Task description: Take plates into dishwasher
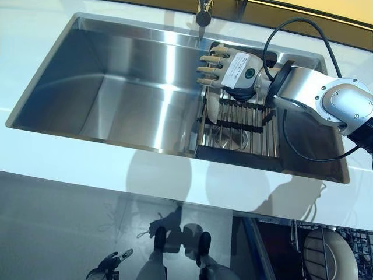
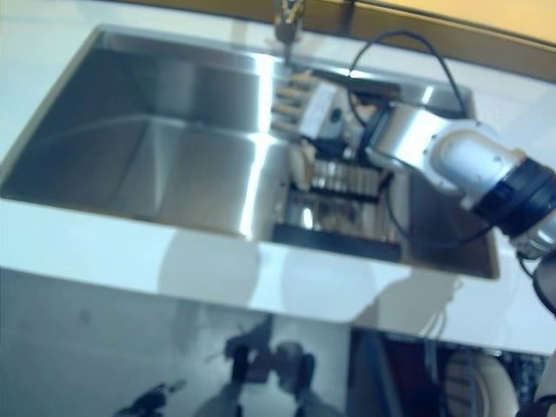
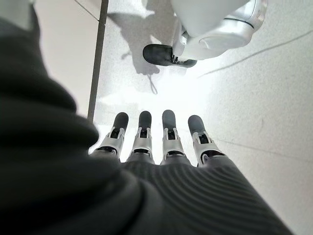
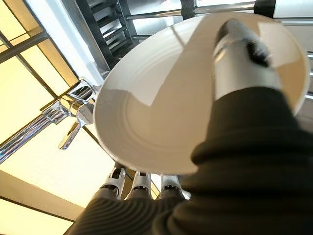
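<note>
My right hand (image 1: 233, 69) is over the right part of the steel sink (image 1: 116, 87), above a dark drying rack (image 1: 240, 127). In the right wrist view it is closing on a white plate (image 4: 156, 117): the thumb (image 4: 239, 54) lies across the plate's face and the fingers (image 4: 137, 185) curl behind its rim. From the head the plate (image 1: 213, 109) shows edge-on, hanging below the hand at the rack's left side. My left hand (image 3: 151, 142) shows in its own wrist view, fingers straight, pointing at the floor, empty.
A faucet (image 1: 203, 14) stands at the sink's back edge, just behind the right hand. White counter (image 1: 87, 163) runs along the sink's front. At the lower right an open dishwasher rack (image 1: 303, 245) holds a white plate (image 1: 335, 259).
</note>
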